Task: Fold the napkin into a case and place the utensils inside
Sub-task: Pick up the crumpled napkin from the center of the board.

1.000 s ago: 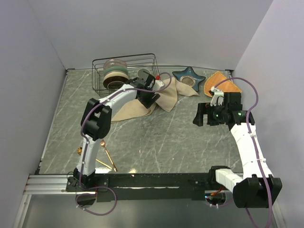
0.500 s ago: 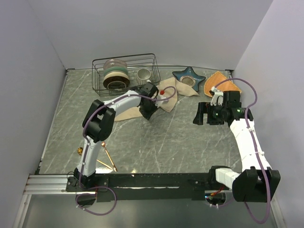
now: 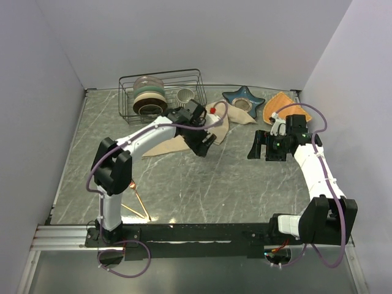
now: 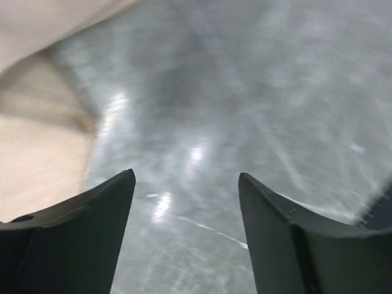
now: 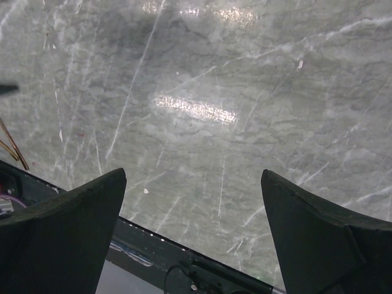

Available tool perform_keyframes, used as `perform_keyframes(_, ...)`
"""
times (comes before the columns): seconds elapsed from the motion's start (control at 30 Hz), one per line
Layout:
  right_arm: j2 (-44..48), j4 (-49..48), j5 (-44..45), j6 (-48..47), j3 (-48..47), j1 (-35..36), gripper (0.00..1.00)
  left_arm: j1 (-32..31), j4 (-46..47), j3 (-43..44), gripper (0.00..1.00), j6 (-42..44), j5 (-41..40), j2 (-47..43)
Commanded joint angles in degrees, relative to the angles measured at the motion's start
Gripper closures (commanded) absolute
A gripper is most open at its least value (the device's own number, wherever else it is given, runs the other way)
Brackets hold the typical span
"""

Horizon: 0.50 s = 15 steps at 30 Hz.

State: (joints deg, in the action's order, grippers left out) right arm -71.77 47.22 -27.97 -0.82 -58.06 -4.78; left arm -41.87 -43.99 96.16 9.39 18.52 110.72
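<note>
Napkin [image 3: 164,144] lies rumpled near the rack [image 3: 190,82], just beside my open, empty left gripper [image 3: 205,147], my right gripper [image 3: 260,147] open too, utensils [image 3: 138,205] well apart; pinching one layer could bunch it further.

Left gripper [image 3: 205,147] has swung off the napkin [image 3: 164,147] toward the near right, now over bare surface [image 3: 202,184] just past the cloth edge. Its fingers [image 4: 86,233] shut briefly, now apart again w/ nothing between. Napkin looks drawn narrower, right fold flatter, tho the arm hides part. Right arm [image 3: 312,171] elbow has shifted in over the near edge
</note>
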Motion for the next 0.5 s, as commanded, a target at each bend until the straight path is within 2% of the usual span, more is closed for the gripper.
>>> perform_keyframes(0.0, 1.54, -1.87, -1.21, 0.73, -0.39, -0.50, 0.00, 5.12, 3.81, 2.36, 0.22, -2.18, -10.94, 4.68)
perform_keyframes(0.2, 2.24, -2.31, -0.86, 2.23, 0.23, -0.67, 0.00, 8.82, 5.49, 6.49, 0.21, -3.15, -13.60, 12.76)
perform_keyframes(0.37, 1.72, -2.31, -1.21, 2.40, 0.23, -0.94, 0.00, 8.91, 6.46, 6.15, 0.24, -2.09, -9.22, 16.20)
perform_keyframes(0.43, 1.46, -2.31, -1.48, 2.40, 0.23, -1.20, 0.00, 8.30, 6.37, 5.45, 0.35, -1.39, -7.46, 16.81)
perform_keyframes(0.47, 1.28, -2.40, -1.56, 2.49, 0.32, -1.37, 0.00, 7.86, 4.98, 5.27, 0.52, -0.87, -6.93, 16.99)
